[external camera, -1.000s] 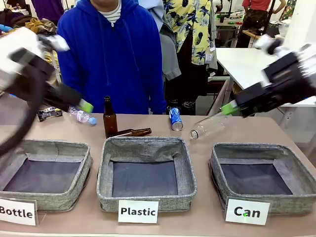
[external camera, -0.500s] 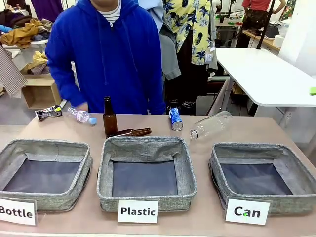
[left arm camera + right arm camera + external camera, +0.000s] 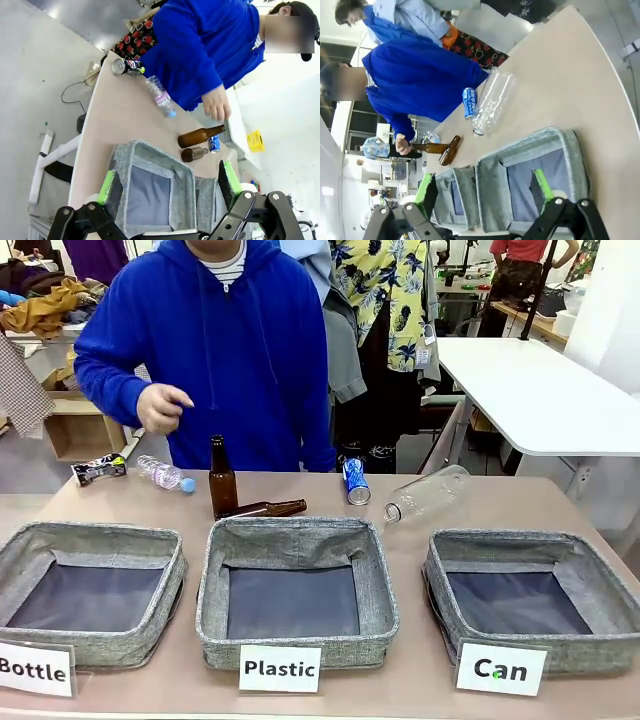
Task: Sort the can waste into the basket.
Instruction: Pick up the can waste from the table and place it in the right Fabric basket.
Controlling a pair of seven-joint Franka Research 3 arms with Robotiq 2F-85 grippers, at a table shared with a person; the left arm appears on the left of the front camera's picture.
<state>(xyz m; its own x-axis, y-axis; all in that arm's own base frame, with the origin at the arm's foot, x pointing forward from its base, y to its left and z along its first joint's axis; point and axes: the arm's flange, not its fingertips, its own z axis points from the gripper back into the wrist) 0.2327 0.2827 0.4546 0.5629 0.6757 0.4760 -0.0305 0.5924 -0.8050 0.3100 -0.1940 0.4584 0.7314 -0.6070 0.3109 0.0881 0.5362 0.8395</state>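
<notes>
The blue can lies at the far edge of the desk, just left of a clear plastic bottle lying on its side. The crushed can lies at the far left corner, near a small plastic bottle. The basket behind the "Can" card sits at the near right with nothing in it, well apart from both cans.

In the right wrist view, the right hand hangs above the desk with its fingers spread wide and gripping nothing. The basket lies below it and the blue can is farther off, beyond the basket's far rim.

In the left wrist view, the left hand is also wide apart and bare over another grey basket. The crushed can is well beyond it and the blue can is off to one side.

The person's hand is raised above the desk, near an upright brown bottle.
</notes>
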